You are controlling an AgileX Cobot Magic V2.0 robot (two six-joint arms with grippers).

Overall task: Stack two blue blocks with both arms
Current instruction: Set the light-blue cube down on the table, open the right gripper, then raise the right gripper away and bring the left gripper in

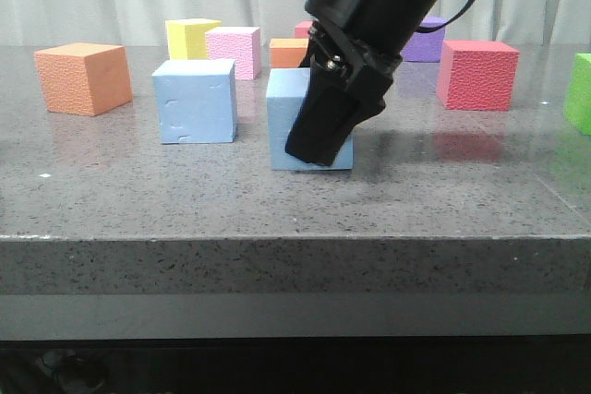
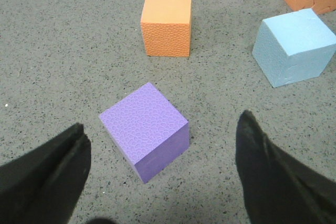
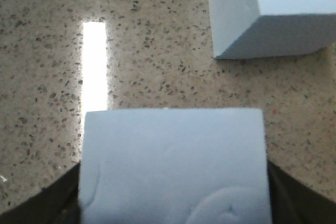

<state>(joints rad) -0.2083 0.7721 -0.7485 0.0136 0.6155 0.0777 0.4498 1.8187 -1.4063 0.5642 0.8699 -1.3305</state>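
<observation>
- The right gripper [image 1: 319,149] is being held down over the nearer blue block [image 1: 288,117]; in the right wrist view its dark fingers [image 3: 42,203] are seen pressed to both flanks of that block [image 3: 173,166], so the block is judged gripped but not yet lifted off the table [image 1: 277,209].
- The left gripper [image 2: 160,174] is being held spread wide, with nothing between its fingers [image 2: 47,166]; a purple cube [image 2: 147,129] is lying below the gap, apart from both fingers.
- The second blue block [image 1: 195,101] is standing just to the left of the gripped block, slightly farther back, with a narrow gap between them.
- Risk: the grip is being taken low and tilted, so the foam could be squeezed, rotated, or dragged against its neighbour.
- Risk: the left gripper is being aimed at the purple cube, so the wrong cube could be seized.
- Orientation: both blocks are cubes with no long axis; each is resting flat, one face turned towards the front camera.
</observation>
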